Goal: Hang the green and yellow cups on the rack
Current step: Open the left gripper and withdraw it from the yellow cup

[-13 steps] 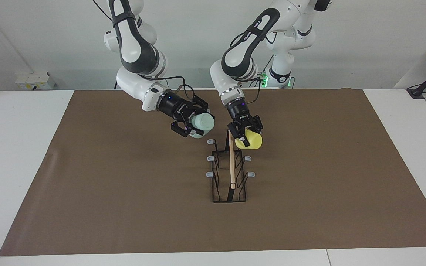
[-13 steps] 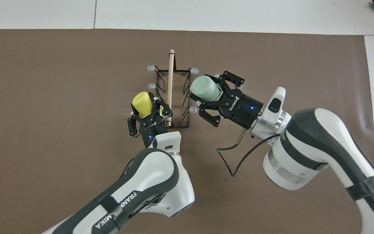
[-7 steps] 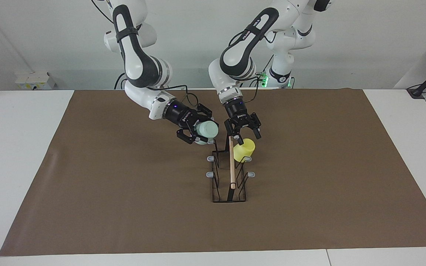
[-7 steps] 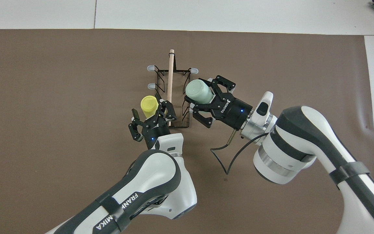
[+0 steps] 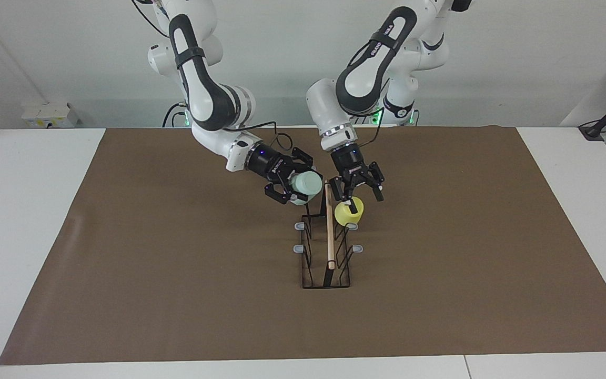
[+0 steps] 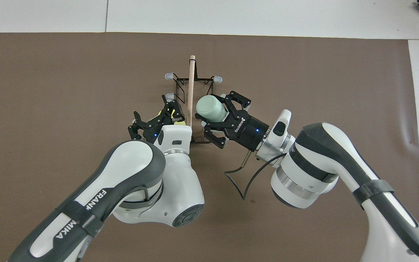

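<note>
A: Start with the facing view. Where does the job stand?

B: About half done, I'd judge. The yellow cup [image 5: 349,212] sits tipped on a peg of the rack [image 5: 326,247], on the side toward the left arm's end of the desk [image 5: 34,221], at the end of the rack nearer the robots. The left pincer [image 5: 357,192] hangs just above it with its fingers spread apart, grasping nothing.

A: And the green cup?

B: The green cup [image 5: 304,185] is up in the air, clenched in the right pincer [image 5: 293,187], over the near end of the rack on the side toward the right arm. No peg is inside it as far as I can tell, so that hanging is left to do.

A: Does the overhead view agree?

B: Mostly. The green cup [image 6: 211,108] is gripped by the right pincer [image 6: 217,112], right beside the wooden rod [image 6: 190,94]. The left pincer [image 6: 154,120] is released; its own arm hides most of the yellow cup [image 6: 175,114], only a sliver showing by the rack [image 6: 194,105].

A: So what remains?

B: Seating the green cup on a peg and, I'd guess, drawing both arms clear.
</note>
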Robot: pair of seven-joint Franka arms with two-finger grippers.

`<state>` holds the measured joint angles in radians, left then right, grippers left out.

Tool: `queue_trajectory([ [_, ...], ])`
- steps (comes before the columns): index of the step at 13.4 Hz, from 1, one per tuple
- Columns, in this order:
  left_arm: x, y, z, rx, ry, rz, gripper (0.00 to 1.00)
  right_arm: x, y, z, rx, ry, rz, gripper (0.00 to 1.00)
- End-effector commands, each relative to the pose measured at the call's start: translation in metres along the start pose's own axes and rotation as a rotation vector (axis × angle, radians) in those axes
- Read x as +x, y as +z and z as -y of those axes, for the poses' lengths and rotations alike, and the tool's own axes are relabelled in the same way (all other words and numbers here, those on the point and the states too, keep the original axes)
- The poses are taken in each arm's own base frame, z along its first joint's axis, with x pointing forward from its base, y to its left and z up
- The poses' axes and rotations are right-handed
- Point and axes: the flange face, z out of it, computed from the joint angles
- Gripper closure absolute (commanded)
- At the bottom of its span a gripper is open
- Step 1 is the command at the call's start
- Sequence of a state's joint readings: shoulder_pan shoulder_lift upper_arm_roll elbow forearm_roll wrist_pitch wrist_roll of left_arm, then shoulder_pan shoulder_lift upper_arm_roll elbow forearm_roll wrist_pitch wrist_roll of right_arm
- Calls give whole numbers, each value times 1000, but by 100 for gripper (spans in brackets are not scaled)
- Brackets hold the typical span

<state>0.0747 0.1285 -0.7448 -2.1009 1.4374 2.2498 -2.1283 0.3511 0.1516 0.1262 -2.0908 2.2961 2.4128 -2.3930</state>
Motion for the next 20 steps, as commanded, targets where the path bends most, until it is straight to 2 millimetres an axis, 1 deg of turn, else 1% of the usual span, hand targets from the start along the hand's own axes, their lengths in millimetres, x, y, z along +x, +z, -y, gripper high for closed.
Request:
queue_trajectory([
  [1, 32, 7, 14, 5, 41, 24, 4, -9, 3, -3, -4, -8, -23, 56],
  [3, 54, 19, 18, 5, 66, 58, 4, -15, 4, -7, 6, -14, -36, 56],
  [4, 62, 26, 24, 5, 107, 84, 4, -23, 9, -7, 20, -7, -59, 56],
  [5, 66, 29, 26, 8, 143, 110, 4, -37, 15, -9, 25, 1, -97, 56],
  [6, 76, 33, 28, 14, 160, 132, 4, -41, 17, -10, 31, -4, -115, 56],
  [7, 90, 37, 30, 4, 169, 158, 4, -49, 17, -11, 28, 0, -103, 56],
  [8, 103, 43, 34, -2, 187, 191, 4, -51, 17, -11, 25, 2, -95, 56],
  [9, 116, 47, 37, -5, 219, 222, 4, -53, 17, -11, 23, 3, -91, 56],
  [11, 145, 60, 50, -8, 265, 292, 4, -55, 16, -11, 20, 6, -83, 56],
  [12, 162, 63, 55, -30, 284, 331, 4, -56, 16, -11, 18, 6, -80, 56],
  [13, 182, 69, 63, -47, 302, 369, 4, -58, 15, -11, 15, 7, -73, 56],
  [14, 196, 71, 73, -71, 325, 406, 4, -58, 15, -11, 15, 6, -71, 56],
  [15, 212, 72, 86, -93, 340, 426, 4, -61, 13, -10, 15, 10, -65, 56],
  [16, 223, 77, 100, -104, 359, 463, 4, -63, 13, -9, 16, 8, -63, 56],
  [17, 242, 76, 110, -118, 394, 493, 4, -66, 12, -9, 18, 9, -61, 56],
  [18, 255, 75, 119, -140, 427, 548, 4, -69, 13, -8, 24, 6, -68, 56],
  [19, 267, 75, 129, -163, 452, 602, 4, -70, 10, -13, 21, -4, -79, 56],
  [20, 277, 79, 146, -178, 487, 651, 4, -75, 7, -13, 19, 2, -74, 56],
])
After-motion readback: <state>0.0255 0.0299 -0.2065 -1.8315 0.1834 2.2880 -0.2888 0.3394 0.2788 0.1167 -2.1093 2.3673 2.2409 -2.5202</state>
